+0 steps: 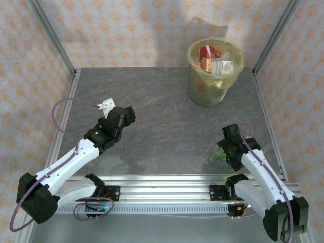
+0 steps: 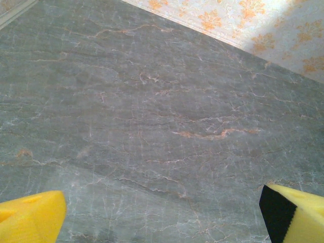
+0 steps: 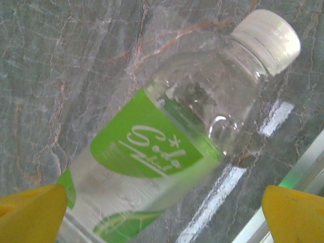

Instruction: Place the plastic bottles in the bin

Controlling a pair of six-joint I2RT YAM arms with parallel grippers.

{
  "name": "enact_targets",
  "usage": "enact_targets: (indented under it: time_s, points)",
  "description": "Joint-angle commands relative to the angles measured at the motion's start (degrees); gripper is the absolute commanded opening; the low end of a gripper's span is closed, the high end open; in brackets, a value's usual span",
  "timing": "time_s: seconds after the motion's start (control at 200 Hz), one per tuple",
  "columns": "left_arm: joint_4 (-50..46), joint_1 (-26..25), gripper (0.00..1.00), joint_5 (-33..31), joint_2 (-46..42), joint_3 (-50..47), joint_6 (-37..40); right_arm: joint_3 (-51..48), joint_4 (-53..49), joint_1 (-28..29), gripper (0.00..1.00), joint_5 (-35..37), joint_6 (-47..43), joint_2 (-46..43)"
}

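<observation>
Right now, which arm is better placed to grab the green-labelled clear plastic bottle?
Right: the right claw hangs open directly over the clear, green-labelled, white-capped plastic bottle lying on the grey marbled table; the left claw is open over bare table.

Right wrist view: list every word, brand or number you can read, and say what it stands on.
No text can be read for certain.
White cursive brand script on the green label of the clear bottle: tilted and blurred, unreadable.
Fine print on the same label: too small.
The white cap: no text visible.
</observation>
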Motion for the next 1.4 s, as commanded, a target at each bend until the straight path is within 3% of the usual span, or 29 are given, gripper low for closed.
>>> enact_targets:
  time_s: [0.0, 0.39, 0.826, 1.246, 1.396]
  points:
    - [0.27, 0.41, 1.0, -0.87, -1.47, 0.93, -0.22, 1.06, 4.63, 0.21, 0.99, 4.74, -0.82, 1.97]
    - [-0.06, 0.47, 1.0, -0.47, -1.84, 0.72, -1.26, 0.23, 17.12, -2.57, 0.99, 5.58, -4.58, 7.92]
    - [-0.33, 0.41, 1.0, 0.09, -1.87, 1.08, -2.21, 1.93, 21.8, -3.13, 1.0, 1.59, -9.7, 21.12]
    - [-0.49, 0.47, 1.0, -0.01, -1.38, 1.42, -2.75, 4.44, 22.7, -3.08, 0.52, -1.14, -14.18, 23.63]
    - [-1.09, 0.44, 1.0, 0.14, -0.99, 2.19, -2.74, 7.41, 18.67, -2.15, 0.44, -0.9, -17.73, 20.07]
